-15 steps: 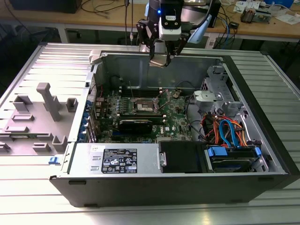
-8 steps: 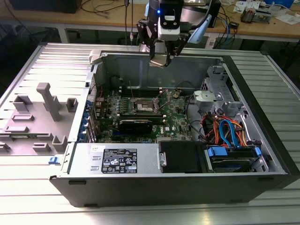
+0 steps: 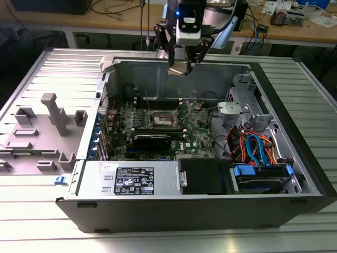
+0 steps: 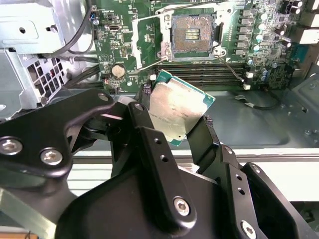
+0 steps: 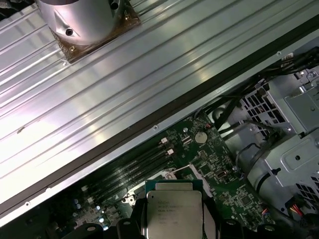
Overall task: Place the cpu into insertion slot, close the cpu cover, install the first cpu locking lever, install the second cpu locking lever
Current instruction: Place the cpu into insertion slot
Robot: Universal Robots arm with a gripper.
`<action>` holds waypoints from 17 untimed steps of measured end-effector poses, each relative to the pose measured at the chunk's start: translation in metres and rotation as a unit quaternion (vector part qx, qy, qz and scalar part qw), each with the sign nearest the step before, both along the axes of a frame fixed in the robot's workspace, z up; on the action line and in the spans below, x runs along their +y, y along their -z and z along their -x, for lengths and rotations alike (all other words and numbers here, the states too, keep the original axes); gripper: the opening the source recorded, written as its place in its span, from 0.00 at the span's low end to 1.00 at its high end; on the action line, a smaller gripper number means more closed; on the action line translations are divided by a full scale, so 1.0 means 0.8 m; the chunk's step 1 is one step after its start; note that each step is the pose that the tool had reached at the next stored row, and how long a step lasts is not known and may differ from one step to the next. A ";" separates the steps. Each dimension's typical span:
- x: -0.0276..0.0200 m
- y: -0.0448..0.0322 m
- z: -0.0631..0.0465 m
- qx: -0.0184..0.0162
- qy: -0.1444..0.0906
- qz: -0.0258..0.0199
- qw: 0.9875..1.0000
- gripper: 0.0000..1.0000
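In the exterior view, a small square silvery-tan cpu (image 3: 178, 68) is held clamped in the black gripper (image 3: 181, 60) above the open dark computer case (image 3: 210, 208).

In the second wrist view, the tilted cpu (image 4: 178, 112) is pinched between black fingers (image 4: 205, 137), apart from the uncovered insertion slot (image 4: 192, 35) on the green motherboard (image 4: 259, 69).

In the first wrist view, the cpu (image 5: 173, 215) is seen over the motherboard (image 5: 214, 164).

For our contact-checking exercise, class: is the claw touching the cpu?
Touching. In the second wrist view the claw grips the cpu: its black fingers press against opposite edges, holding it lifted above the motherboard.
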State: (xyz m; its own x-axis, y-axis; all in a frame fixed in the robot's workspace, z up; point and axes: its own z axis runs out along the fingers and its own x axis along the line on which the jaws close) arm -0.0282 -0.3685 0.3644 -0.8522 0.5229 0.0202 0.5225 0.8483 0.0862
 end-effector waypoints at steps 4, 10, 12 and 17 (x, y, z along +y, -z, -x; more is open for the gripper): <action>0.0000 0.0002 0.000 0.000 0.015 0.000 1.000 0.54; -0.0002 0.0010 0.000 0.000 0.037 0.000 0.999 0.54; -0.0005 0.0016 0.000 0.000 0.041 0.000 0.999 0.54; -0.0008 0.0026 0.001 0.000 0.070 0.000 0.998 0.54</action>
